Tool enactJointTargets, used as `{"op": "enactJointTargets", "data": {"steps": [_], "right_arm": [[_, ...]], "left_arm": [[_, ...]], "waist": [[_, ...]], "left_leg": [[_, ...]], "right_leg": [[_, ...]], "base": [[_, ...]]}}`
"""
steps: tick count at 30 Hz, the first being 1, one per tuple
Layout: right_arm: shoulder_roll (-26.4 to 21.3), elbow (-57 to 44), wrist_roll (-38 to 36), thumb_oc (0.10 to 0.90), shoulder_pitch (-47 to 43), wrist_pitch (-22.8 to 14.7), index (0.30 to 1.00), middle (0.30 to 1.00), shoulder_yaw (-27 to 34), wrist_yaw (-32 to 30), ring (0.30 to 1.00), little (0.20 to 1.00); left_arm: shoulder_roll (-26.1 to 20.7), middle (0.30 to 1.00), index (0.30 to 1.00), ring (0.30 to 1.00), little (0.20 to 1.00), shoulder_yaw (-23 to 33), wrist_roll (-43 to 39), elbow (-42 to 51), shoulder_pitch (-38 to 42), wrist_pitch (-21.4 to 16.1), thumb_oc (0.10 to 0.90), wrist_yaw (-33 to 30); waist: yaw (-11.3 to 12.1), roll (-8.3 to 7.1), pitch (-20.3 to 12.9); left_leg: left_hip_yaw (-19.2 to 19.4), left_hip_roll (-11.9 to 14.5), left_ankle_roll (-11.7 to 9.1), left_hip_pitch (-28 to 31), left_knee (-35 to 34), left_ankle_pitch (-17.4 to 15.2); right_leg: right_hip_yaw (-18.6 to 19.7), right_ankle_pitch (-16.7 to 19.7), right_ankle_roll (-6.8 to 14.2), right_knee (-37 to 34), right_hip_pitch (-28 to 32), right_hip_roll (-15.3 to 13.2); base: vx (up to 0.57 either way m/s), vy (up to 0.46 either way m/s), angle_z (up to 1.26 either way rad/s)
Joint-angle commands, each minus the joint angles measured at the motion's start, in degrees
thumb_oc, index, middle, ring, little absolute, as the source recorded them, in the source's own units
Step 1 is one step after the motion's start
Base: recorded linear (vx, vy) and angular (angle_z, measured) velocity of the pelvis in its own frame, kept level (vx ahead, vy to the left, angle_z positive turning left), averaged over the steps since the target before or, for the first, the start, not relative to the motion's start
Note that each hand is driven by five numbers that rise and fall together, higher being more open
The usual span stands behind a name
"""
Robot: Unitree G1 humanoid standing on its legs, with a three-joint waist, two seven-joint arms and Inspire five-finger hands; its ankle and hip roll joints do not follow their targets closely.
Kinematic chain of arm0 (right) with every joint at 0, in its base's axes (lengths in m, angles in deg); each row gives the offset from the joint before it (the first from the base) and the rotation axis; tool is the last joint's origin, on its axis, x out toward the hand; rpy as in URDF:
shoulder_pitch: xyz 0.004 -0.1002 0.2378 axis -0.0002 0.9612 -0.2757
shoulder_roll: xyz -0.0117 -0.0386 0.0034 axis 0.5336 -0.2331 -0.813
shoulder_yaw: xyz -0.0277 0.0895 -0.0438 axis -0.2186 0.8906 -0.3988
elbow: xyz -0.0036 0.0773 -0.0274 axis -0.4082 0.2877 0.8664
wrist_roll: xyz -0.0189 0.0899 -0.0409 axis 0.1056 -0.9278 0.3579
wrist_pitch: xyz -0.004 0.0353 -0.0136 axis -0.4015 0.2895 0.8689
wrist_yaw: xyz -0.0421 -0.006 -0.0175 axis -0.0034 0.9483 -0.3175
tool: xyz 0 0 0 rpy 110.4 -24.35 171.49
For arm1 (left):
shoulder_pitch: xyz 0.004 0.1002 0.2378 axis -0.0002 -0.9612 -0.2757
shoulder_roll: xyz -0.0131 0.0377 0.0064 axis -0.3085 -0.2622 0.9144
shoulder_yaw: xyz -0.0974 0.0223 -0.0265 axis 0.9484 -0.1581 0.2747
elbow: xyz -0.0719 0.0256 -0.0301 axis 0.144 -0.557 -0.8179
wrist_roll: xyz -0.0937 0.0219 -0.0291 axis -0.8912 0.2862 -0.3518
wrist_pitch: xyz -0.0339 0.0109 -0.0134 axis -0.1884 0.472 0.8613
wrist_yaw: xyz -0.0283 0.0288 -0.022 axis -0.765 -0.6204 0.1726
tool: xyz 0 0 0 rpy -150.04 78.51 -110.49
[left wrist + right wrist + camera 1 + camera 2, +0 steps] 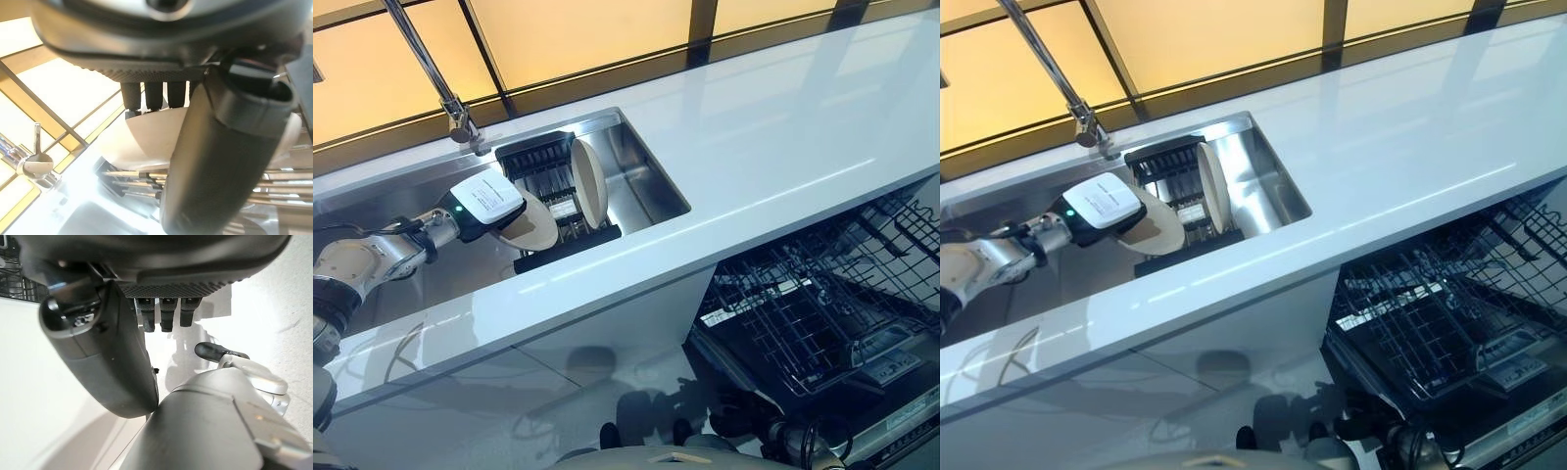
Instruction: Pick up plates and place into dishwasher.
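Your left hand point(487, 204) is down in the sink point(646, 171), its fingers point(154, 95) and thumb curled around a cream plate point(532, 228) at the dark rack point(543, 166). A second plate point(588, 182) stands upright in that rack, just beside it. Your right hand point(105, 347) hangs by the white cabinet front with fingers relaxed, holding nothing, while the dishwasher point(822, 304) stands open with its wire basket pulled out.

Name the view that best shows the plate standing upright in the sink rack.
The left eye view: the upright plate stands whole on edge in the dish rack, clear of the left robot hand, which grips another plate. The right eye view shows it almost as well. The left wrist view shows the gripped plate, not this one.
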Motion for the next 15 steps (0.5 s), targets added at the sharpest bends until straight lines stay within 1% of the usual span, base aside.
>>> {"op": "enactJointTargets", "data": {"steps": [1,5,6,7,9,12,13,15], "right_arm": [[-1.83,-0.17,-0.48,0.8,1.58,-1.54,0.9,0.9,-0.66,1.13,0.9,0.9],[-1.74,-0.27,-0.7,0.8,1.53,-1.68,0.9,0.9,-0.79,1.31,0.9,0.9],[-1.69,-0.3,-0.59,0.8,1.55,-1.65,0.9,0.9,-0.78,1.42,0.9,0.9],[-1.54,-0.29,-0.48,0.8,1.71,-1.76,0.9,0.9,-0.82,1.41,0.9,0.9],[-1.53,-0.27,-0.48,0.8,1.86,-1.88,0.9,0.9,-0.78,1.53,0.9,0.9],[-1.48,-0.5,-0.55,0.8,1.93,-1.71,0.9,0.9,-0.88,1.47,0.9,0.9],[-1.41,-0.8,-0.53,0.8,2.05,-1.53,0.9,0.9,-0.84,1.53,0.9,0.9],[-0.95,-1.09,-0.44,0.8,2.46,-1.66,0.9,0.9,-0.95,1.34,0.9,0.9]], "left_arm": [[-0.86,0.3,0.3,0.3,0.2,4.58,-3.38,-5.93,8.45,6.73,0.1,-3.98],[-0.2,0.3,0.3,0.3,0.2,4.95,-5.24,-6.13,8.59,6.95,0.1,-6.82],[0.29,0.3,0.3,0.3,0.2,5.51,-6.04,-6.23,8.34,7.09,0.1,-7.85],[1.16,0.3,0.3,0.3,0.2,6.53,-7.91,-6.19,7.77,8.41,0.1,-8.96],[1.89,0.3,0.3,0.3,0.2,8.18,-10.97,-6.62,7.1,8.98,0.1,-10.9],[2.2,0.3,0.3,0.3,0.2,9.03,-12.69,-6.83,6.56,9.2,0.1,-12.13],[2.76,0.3,0.3,0.3,0.2,10.55,-14.99,-6.96,5.43,9.52,0.1,-13.88],[4.46,0.3,0.3,0.3,0.2,13.78,-17.04,-7.38,3.34,9.75,0.1,-16.71]], "waist": [[-0.16,0.88,0.43],[-0.18,0.74,0.31],[-0.17,0.65,0.23],[-0.17,0.56,0.12],[-0.16,0.42,-0.05],[-0.13,0.33,-0.11],[-0.07,0.19,-0.16],[0.09,-0.14,-0.26]], "left_leg": [[2.97,-4.75,4.62,1.81,0.41,-10.44],[2.96,-4.69,4.51,1.99,0.41,-10.48],[2.91,-4.66,4.45,2.1,0.41,-10.52],[2.85,-4.66,4.38,2.19,0.41,-10.53],[2.73,-4.66,4.31,2.32,0.41,-10.57],[2.66,-4.65,4.26,2.39,0.41,-10.58],[2.56,-4.63,4.24,2.51,0.41,-10.56],[2.39,-4.58,4.19,2.67,0.41,-10.64]], "right_leg": [[2.41,-2.48,2.7,0.33,-0.91,3.53],[2.24,-2.58,2.65,0.33,-0.65,3.5],[2.22,-2.65,2.64,0.33,-0.52,3.52],[2.23,-2.76,2.61,0.33,-0.37,3.52],[2.18,-2.9,2.55,0.33,-0.18,3.55],[2.18,-2.99,2.49,0.33,-0.07,3.55],[2.15,-3.07,2.39,0.33,0.11,3.56],[2.06,-3.28,2.25,0.33,0.35,3.59]], "base": [[0.0,0.0,0.0],[0.0,0.0,0.0],[0.0,0.0,0.0],[0.0,0.0,0.0],[0.0,0.0,0.0],[0.0,0.0,0.0],[-0.01,-0.04,0.01],[-0.01,-0.046,0.01]]}}
